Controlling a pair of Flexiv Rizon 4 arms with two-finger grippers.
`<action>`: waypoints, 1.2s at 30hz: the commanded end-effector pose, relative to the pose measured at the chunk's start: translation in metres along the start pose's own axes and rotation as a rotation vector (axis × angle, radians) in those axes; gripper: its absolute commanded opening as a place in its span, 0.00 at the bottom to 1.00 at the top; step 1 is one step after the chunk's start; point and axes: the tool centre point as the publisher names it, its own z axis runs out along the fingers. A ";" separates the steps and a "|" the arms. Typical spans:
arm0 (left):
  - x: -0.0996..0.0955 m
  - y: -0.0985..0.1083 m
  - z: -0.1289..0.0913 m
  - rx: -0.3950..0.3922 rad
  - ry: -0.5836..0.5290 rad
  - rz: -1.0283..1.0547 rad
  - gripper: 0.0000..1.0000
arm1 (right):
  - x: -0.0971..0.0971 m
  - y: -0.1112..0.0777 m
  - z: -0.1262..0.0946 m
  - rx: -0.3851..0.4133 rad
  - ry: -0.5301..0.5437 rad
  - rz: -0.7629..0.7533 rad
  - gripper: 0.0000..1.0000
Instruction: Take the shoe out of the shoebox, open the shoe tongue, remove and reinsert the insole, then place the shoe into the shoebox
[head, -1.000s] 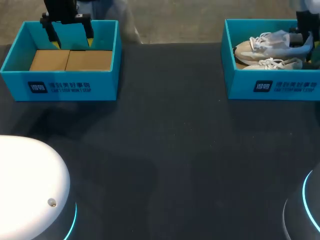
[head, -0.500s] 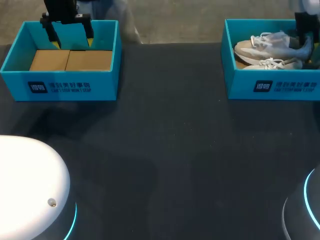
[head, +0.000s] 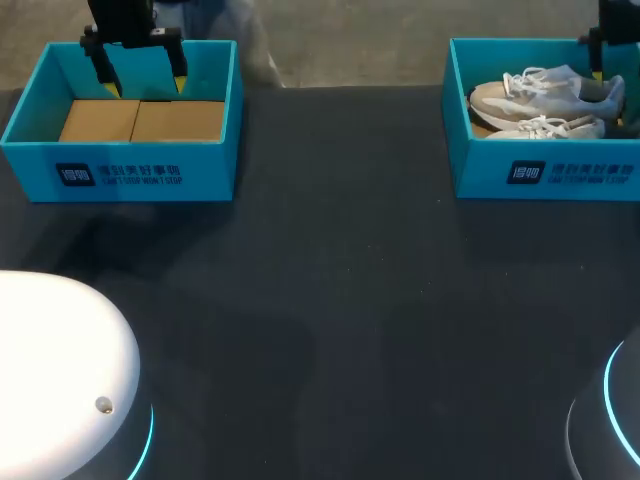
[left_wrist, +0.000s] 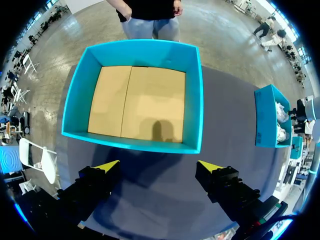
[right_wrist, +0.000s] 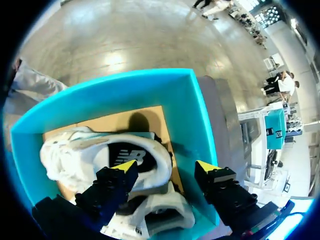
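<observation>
over the last second my right claw (right_wrist: 162, 170) rose off the shoes (head: 540, 100), fingers wide and holding nothing. beneath it they lay in the right shoebox (head: 545, 170): pale, white-laced, one on its side. that fits after return. farther off, my left claw (left_wrist: 157, 167) hovered wide above the other box (left_wrist: 135, 95).

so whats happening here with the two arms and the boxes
Two arms hang over two blue boxes on a dark table. The right gripper is open above the right box, which holds two pale shoes; its fingers touch neither. The left gripper is open above the left box, which shows only a cardboard floor. With both shoes in the box, this fits a shoe just put back.
</observation>
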 end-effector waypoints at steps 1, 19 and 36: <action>0.000 0.000 0.000 -0.001 -0.001 -0.001 1.00 | -0.012 -0.037 -0.034 -0.066 0.042 -0.002 0.87; 0.000 0.000 0.000 -0.001 -0.001 -0.001 1.00 | -0.023 -0.113 -0.097 -0.051 0.200 -0.012 1.00; 0.005 0.003 -0.003 -0.013 0.007 0.017 1.00 | -0.024 -0.121 -0.095 -0.025 0.191 0.009 1.00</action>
